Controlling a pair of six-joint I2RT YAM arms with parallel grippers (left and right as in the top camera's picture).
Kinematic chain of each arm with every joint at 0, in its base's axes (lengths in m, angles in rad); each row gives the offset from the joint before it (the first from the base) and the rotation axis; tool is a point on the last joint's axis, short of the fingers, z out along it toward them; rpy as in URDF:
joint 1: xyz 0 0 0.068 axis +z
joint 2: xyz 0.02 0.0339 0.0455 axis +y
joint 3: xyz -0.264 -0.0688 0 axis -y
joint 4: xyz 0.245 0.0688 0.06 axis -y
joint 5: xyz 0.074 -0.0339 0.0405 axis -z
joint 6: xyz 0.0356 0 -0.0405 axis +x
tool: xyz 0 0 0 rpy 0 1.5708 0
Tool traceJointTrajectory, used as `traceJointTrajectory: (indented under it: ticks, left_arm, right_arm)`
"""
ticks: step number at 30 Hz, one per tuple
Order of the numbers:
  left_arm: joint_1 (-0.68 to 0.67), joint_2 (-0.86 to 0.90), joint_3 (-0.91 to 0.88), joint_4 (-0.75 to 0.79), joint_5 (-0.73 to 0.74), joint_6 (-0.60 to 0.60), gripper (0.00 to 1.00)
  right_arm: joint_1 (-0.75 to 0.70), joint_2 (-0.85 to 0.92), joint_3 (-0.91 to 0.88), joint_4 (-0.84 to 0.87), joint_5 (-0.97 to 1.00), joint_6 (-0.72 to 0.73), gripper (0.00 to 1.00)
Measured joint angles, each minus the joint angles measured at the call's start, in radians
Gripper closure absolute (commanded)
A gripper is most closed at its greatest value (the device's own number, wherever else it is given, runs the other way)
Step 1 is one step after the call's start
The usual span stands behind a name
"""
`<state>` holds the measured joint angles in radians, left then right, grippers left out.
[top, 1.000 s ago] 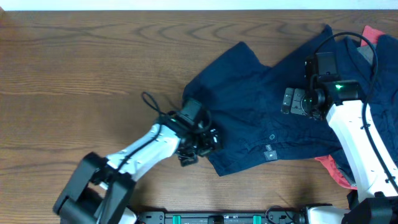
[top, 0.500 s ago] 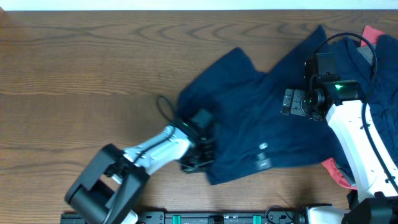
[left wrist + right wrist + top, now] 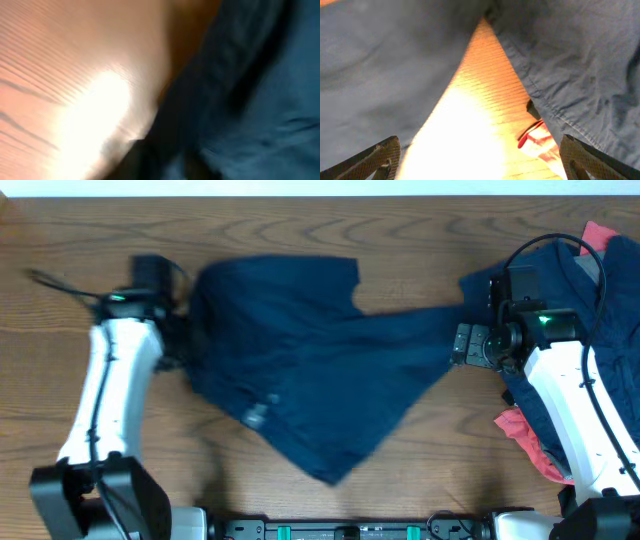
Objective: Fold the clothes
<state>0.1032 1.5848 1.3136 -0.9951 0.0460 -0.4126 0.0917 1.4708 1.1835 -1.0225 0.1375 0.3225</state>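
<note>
navy-blue soft cloth shorts [image 3: 300, 360] lie spread across the brown wooden table [image 3: 80, 240]. the left gripper [image 3: 185, 335] sits at their left edge, too blurred to tell whether its jaws pinch cloth. at their right tip the right gripper [image 3: 462, 343] hovers, jaws spread wide. a red-pink cloth piece [image 3: 522, 435] lies to their right.

Overhead is evenly lit; the left wrist view is blurred, with glare on the table [image 3: 95, 115].

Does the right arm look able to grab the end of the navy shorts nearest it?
Probably yes. The right gripper hangs open right at that tapering end of the shorts, and nothing lies over the cloth there.
</note>
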Motion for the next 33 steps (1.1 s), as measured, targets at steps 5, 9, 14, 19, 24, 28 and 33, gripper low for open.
traceJointTrajectory:
  ticks: [5, 9, 14, 19, 24, 28, 33]
  left_arm:
    - [0.056, -0.014, 0.058, -0.084, 0.048, 0.027, 0.12]
    - [0.027, -0.014, 0.043, -0.203, 0.161, 0.029, 0.11]
    - [-0.083, -0.014, -0.034, -0.257, 0.257, 0.028, 0.10]
    - [-0.232, -0.014, -0.159, -0.195, 0.316, -0.003, 0.10]
    - [-0.370, -0.014, -0.294, -0.057, 0.378, -0.091, 0.10]
    - [-0.476, -0.014, -0.402, 0.061, 0.400, -0.203, 0.10]
    - [-0.600, -0.014, -0.509, 0.193, 0.412, -0.348, 0.29]
  right_arm:
    - [0.000, 0.000, 0.000, -0.006, -0.014, 0.000, 0.01]
    - [0.000, 0.000, 0.000, -0.006, -0.015, 0.000, 0.01]
    - [0.000, 0.000, -0.001, -0.002, -0.018, 0.000, 0.01]
    - [0.000, 0.000, -0.003, -0.001, -0.018, 0.007, 0.01]
    - [0.000, 0.000, -0.007, -0.001, -0.018, 0.008, 0.01]
    - [0.000, 0.000, -0.008, 0.000, -0.018, 0.008, 0.01]
    - [0.000, 0.000, -0.009, 0.000, -0.018, 0.007, 0.01]
